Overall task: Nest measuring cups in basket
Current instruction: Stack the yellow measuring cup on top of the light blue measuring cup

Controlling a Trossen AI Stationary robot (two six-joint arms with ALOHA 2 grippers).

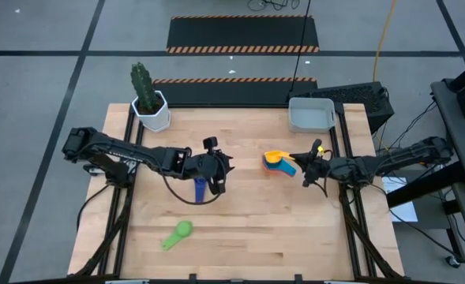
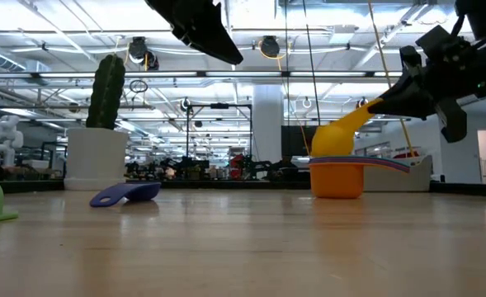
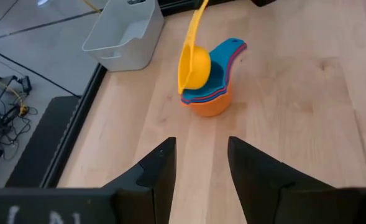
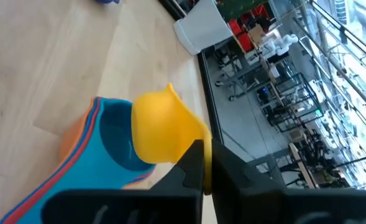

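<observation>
A stack of measuring cups (image 1: 282,164) stands right of the table's middle: an orange one at the bottom, red and light blue ones nested inside it. A yellow cup (image 3: 195,65) sits tilted on top, with my right gripper (image 1: 303,160) shut on its handle. A dark blue cup (image 1: 200,189) lies on the table near the middle, below my left gripper (image 1: 218,175), which hovers open above it, fingers (image 3: 161,165) apart with nothing between them. A green cup (image 1: 177,235) lies toward the near edge. The grey basket (image 1: 311,114) stands at the far right. My right gripper pinches the yellow cup's handle (image 4: 195,134) between its two shut fingers, toward the handle's free end. The fingers come from the table's right, nearly level. The handle (image 2: 356,121) slants up to the gripper while the bowl (image 2: 333,140) rests tilted in the top of the stack.
A white pot with a cactus (image 1: 149,102) stands at the table's far left corner. Bare wood lies between the stack and the dark blue cup, and along the near right part of the table. Black rails run along both side edges.
</observation>
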